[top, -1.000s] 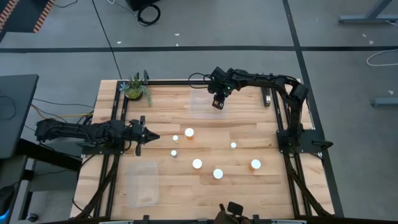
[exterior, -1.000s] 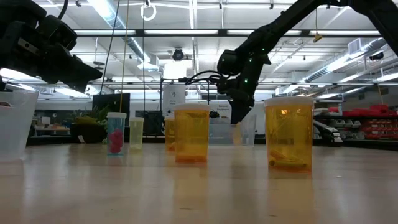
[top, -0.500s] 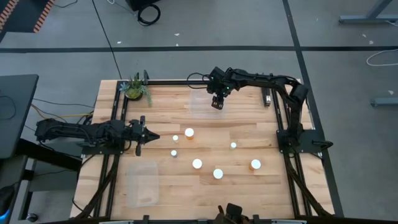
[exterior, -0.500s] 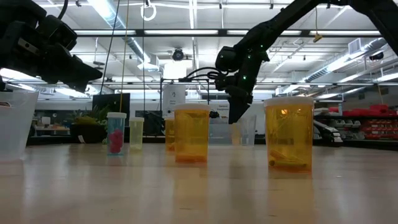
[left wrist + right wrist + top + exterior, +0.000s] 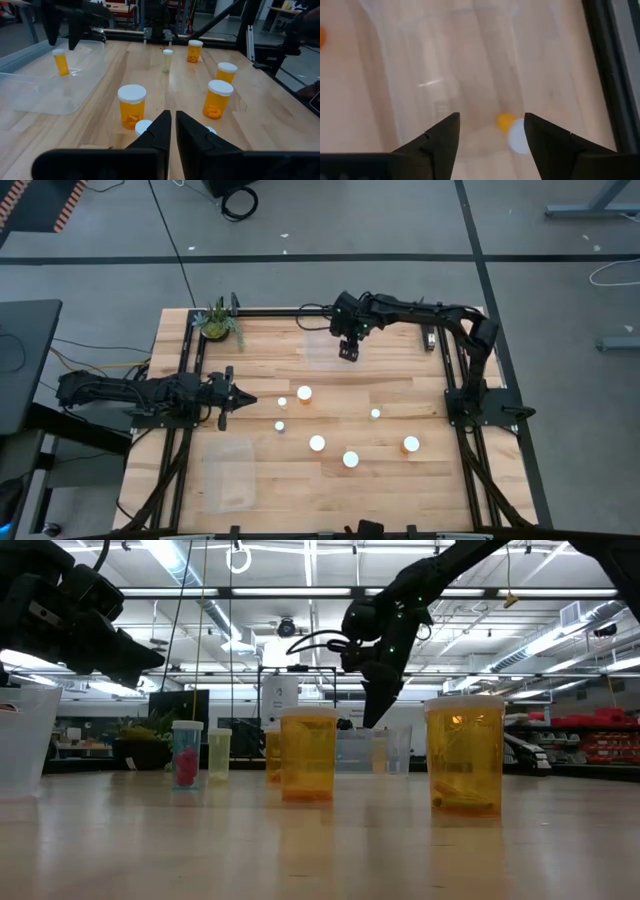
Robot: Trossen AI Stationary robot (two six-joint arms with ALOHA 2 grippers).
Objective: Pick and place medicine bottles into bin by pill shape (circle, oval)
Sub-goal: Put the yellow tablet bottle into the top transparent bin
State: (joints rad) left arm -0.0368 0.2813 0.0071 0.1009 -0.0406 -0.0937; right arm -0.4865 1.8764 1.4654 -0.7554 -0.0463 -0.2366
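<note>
Right claw (image 5: 347,352): positioned in the upper centre of the high view, above the clear bin (image 5: 322,340) at the far edge of the table (image 5: 400,370). Fingers spread wide, gripping nothing. One medicine bottle (image 5: 514,132) lies on the floor of this bin, directly beneath the fingers in the right wrist view.

Left claw (image 5: 243,399): stationed at the left of the high view, fingers pressed nearly together, empty.

Seven capped bottles (image 5: 317,443) stand on the table in the centre of the frame. A second clear bin (image 5: 228,472) sits at lower left. A small potted plant (image 5: 216,321) occupies the upper left corner.
</note>
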